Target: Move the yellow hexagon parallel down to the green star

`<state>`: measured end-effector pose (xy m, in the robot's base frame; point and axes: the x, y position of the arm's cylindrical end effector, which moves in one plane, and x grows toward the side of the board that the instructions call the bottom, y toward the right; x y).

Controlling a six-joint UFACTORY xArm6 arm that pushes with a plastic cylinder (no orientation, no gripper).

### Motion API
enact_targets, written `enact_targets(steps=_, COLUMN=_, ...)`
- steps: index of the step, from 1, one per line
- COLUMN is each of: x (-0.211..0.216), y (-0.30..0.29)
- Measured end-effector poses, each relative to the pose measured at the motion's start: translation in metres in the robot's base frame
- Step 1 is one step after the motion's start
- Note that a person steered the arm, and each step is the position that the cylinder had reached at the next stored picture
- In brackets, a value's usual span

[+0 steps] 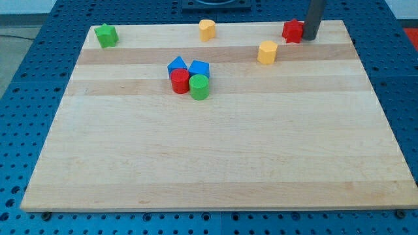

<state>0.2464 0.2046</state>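
Observation:
The yellow hexagon (266,52) lies near the view's top right on the wooden board (215,156). The green star (106,35) sits at the board's top left corner. My tip (309,38) is at the top right, just right of a red star (293,31) and touching or nearly touching it. The tip is up and to the right of the yellow hexagon, a short way from it.
A second yellow block, heart-like (207,29), lies at the top centre. A cluster sits left of centre: a blue triangle (176,65), a blue cube (198,68), a red cylinder (179,81) and a green cylinder (199,87), all touching.

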Motion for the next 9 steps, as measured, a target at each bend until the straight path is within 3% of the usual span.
enact_targets(steps=1, x=0.000, y=-0.001)
enact_targets(steps=3, x=0.056, y=-0.009)
enact_targets(steps=4, x=0.055, y=-0.027)
enact_targets(steps=6, x=0.049, y=-0.140)
enact_targets(steps=7, x=0.052, y=-0.126)
enact_targets(steps=8, x=0.058, y=-0.168)
enact_targets(steps=9, x=0.058, y=-0.248)
